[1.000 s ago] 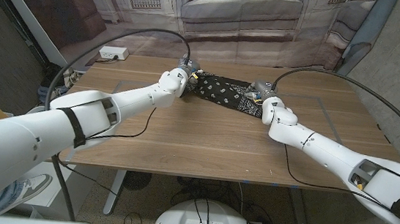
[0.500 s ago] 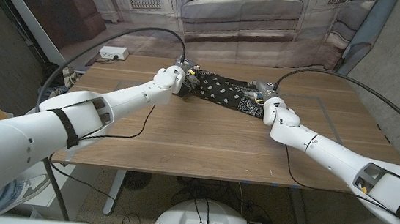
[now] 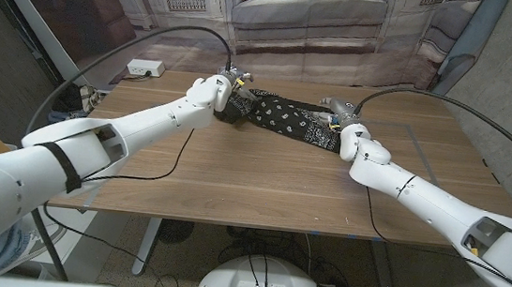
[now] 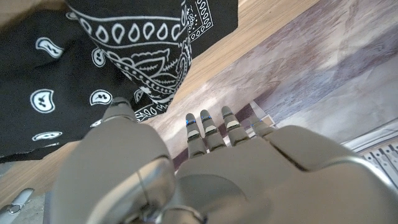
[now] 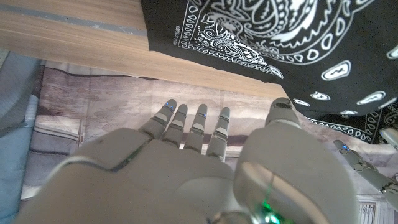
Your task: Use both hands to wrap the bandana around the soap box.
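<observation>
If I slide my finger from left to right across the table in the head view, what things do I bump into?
White power strip → left hand → black bandana → right hand.

the soap box cannot be made out in any view; whether it lies under the bandana (image 3: 288,118) cannot be told. in the head view the left hand (image 3: 226,91) and right hand (image 3: 337,115) are too small to show whether their fingers grip the cloth. in the left wrist view the bandana (image 4: 93,68) is cut off by the picture's edge, and the hand's (image 4: 186,168) thumb tip meets the cloth, contact unclear. in the right wrist view the bandana (image 5: 298,37) also runs off the edge, and the hand (image 5: 186,168) hides its own palm.
</observation>
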### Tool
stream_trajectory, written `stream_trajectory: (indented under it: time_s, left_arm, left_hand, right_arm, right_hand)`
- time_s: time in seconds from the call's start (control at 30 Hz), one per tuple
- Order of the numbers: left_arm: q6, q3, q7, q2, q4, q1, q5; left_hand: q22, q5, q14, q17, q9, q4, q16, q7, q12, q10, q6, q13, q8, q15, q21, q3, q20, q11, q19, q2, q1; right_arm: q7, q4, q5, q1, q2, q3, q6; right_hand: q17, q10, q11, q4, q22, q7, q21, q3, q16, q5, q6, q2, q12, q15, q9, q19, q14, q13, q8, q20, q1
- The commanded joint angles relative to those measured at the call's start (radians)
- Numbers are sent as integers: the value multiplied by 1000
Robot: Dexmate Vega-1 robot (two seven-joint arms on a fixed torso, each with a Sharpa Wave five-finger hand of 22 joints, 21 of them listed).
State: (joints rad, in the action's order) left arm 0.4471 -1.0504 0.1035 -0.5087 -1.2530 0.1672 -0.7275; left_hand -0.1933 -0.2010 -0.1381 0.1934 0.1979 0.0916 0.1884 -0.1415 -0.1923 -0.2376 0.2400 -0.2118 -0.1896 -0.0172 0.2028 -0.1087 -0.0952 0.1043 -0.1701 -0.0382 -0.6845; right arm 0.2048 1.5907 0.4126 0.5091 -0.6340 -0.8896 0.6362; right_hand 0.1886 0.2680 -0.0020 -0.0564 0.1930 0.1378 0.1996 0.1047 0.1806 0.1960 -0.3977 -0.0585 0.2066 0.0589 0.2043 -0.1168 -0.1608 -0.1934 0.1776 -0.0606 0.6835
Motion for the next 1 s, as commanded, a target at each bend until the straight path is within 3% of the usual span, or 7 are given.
stream_trajectory:
  time_s: [0.03, 0.2, 0.33, 0.57, 0.8, 0.87, 1.0]
  left_arm:
    - [44, 126, 14, -92, -211, 97, 59]
    - [104, 190, -13, -128, -344, 171, 92]
    - [171, 246, -47, -139, -450, 236, 129]
    - [221, 370, -140, -159, -619, 367, 266]
    - [112, 537, -253, -197, -728, 527, 489]
    - [19, 617, -280, -200, -729, 591, 600]
    - [-94, 686, -313, -195, -701, 652, 734]
  left_hand:
    - [-3, -7, 7, 3, 4, 7, 4, 5, -5, 13, -18, -3, 1, 7, 12, 11, -9, -7, -13, 1, 25]
    - [-3, -11, 26, 3, 4, 24, 0, 14, -7, 23, -31, -3, 0, 1, 7, 22, -2, -16, -29, 9, 55]
    - [-3, -13, 38, 2, 4, 33, -2, 25, -7, 32, -32, -2, -3, -8, 7, 28, 5, -30, -31, 13, 70]
    - [-2, -16, 37, -2, 3, 40, 2, 57, -13, 28, -39, 0, -5, -28, 14, 37, 64, -35, -14, 17, 87]
    - [1, -17, 20, -6, 1, 46, 8, 89, -18, 19, -47, 3, -5, -29, 30, 43, 91, -46, 33, 27, 100]
    - [2, -17, 12, -6, 1, 49, 10, 92, -20, 13, -54, 3, -4, -25, 36, 45, 93, -49, 52, 30, 107]
    - [3, -17, 5, -6, 1, 53, 12, 96, -23, 5, -58, 4, -4, -20, 32, 49, 91, -58, 48, 34, 117]
  right_arm:
    - [51, 109, -51, 69, -46, 78, -24]
    - [110, 153, -96, 125, -88, 145, -107]
    - [160, 156, -163, 175, -119, 215, -238]
    - [183, 126, -344, 264, -143, 349, -486]
    - [169, 109, -465, 331, -145, 429, -654]
    - [136, 89, -522, 345, -140, 450, -736]
    - [53, 32, -616, 350, -118, 470, -853]
  right_hand:
    - [3, -3, 7, 10, 1, -5, 0, -2, 1, -2, 1, 0, -3, 1, 4, 6, 4, -3, 7, -3, -17]
    - [3, -6, 10, 21, 1, -13, 1, -7, 3, -4, 1, -6, -2, 3, 4, 6, 6, -4, 10, -3, -37]
    - [4, -5, 10, 26, 1, -19, 2, -10, 4, -6, 2, -9, -1, 7, 4, 6, 5, -4, 11, -4, -48]
    - [3, 19, 10, 42, 0, -34, 8, -19, 12, -11, -2, -13, 12, -2, 3, -7, -11, -3, 16, 3, -81]
    - [0, 47, 17, 56, -1, -51, 27, -31, 19, -15, 7, -13, 23, -20, 1, -61, -40, -2, 15, 23, -118]
    - [-1, 47, 24, 57, -1, -58, 33, -33, 19, -15, 16, -13, 23, -21, 0, -81, -44, -1, 13, 26, -124]
    - [-2, 46, 34, 61, -2, -63, 41, -36, 17, -16, 32, -14, 22, -26, 0, -108, -48, -1, 10, 37, -136]
